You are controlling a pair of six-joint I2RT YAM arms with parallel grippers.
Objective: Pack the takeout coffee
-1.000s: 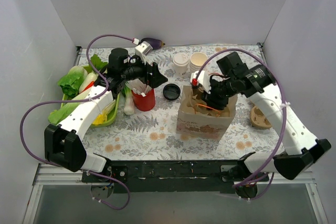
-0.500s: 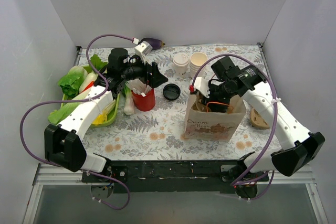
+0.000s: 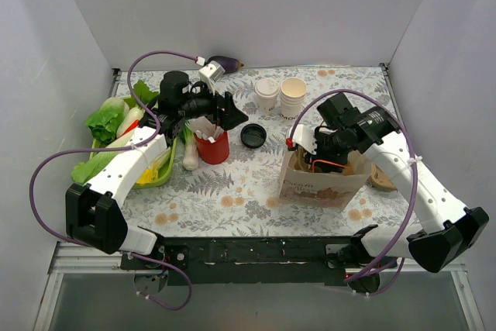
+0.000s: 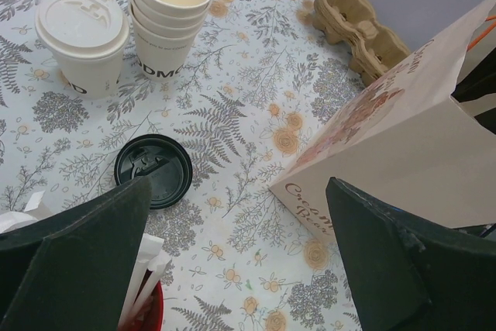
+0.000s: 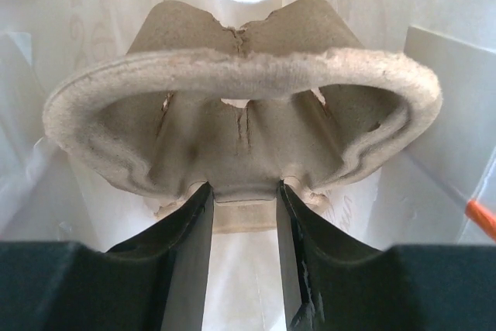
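The bag (image 3: pixel 322 182) stands at the lower right of the overhead view, mouth up, and the right gripper (image 3: pixel 316 151) reaches down into it. In the right wrist view a pulp carrier (image 5: pixel 240 106) sits between the bag's pale walls. The gripper's fingers (image 5: pixel 182 246) are pinched narrow on the tab at its lower middle. I cannot tell whether the carrier touches the bag's floor, and from above the arm covers most of the opening.

The coffee (image 3: pixel 266 92), white lid on, stands on the table (image 3: pixel 232 191) at upper centre, outside the bag and well apart from it. The cup stack (image 3: pixel 294 97) is just beside it on the right, its top cup empty. A black lid (image 3: pixel 253 136) lies flat below the coffee.

The left gripper (image 3: pixel 229 114) hangs over a red cup (image 3: pixel 213 147), spread wide and holding nothing. The cup holds white sticks, cut off at the left wrist frame's edge.

At the left a green tray (image 3: pixel 157 174) holds leafy greens, and the arm half hides something yellow and red. A second carrier (image 3: pixel 381 177) lies right of the bag, partly behind the arm.
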